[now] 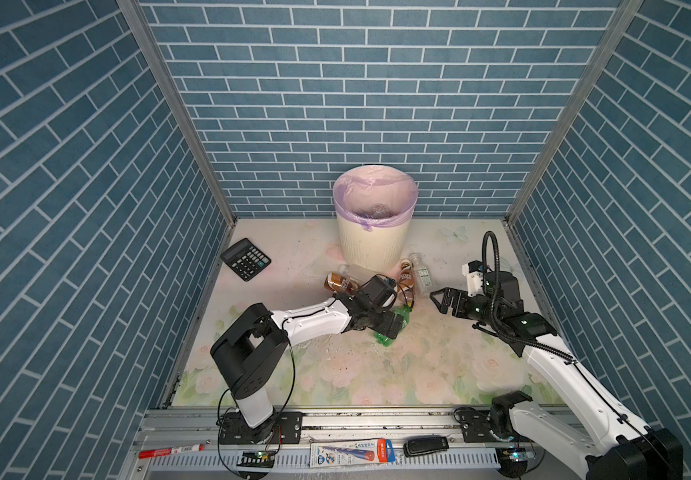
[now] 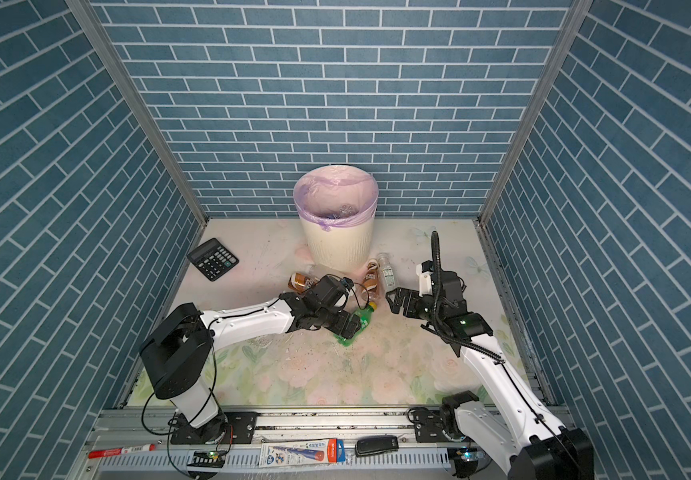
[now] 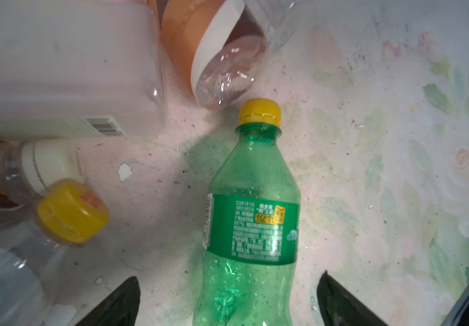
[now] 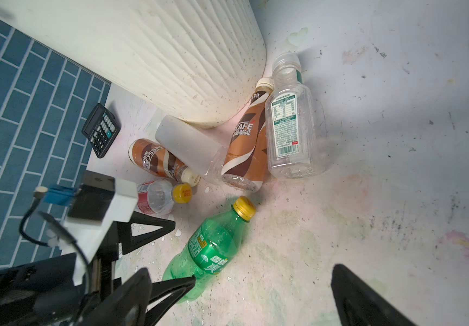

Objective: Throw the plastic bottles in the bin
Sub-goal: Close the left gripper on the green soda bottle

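Green bottle (image 3: 251,225), yellow cap, see-through plastic, lies on its side mid-table with the cap toward the bin. Left gripper (image 1: 391,326) is reached out low over it, jaws spread wide either side of its base, not clamping. Right gripper (image 1: 436,303) hangs just right of it, wide too and empty. Farther back a brown coffee bottle (image 4: 244,141) and a clear bottle (image 4: 291,127) lie touching at the foot of the bin (image 1: 373,249), which stands by the far wall. The right wrist view catches a small red-labelled bottle (image 4: 157,199) that the left arm mostly covers in both top views.
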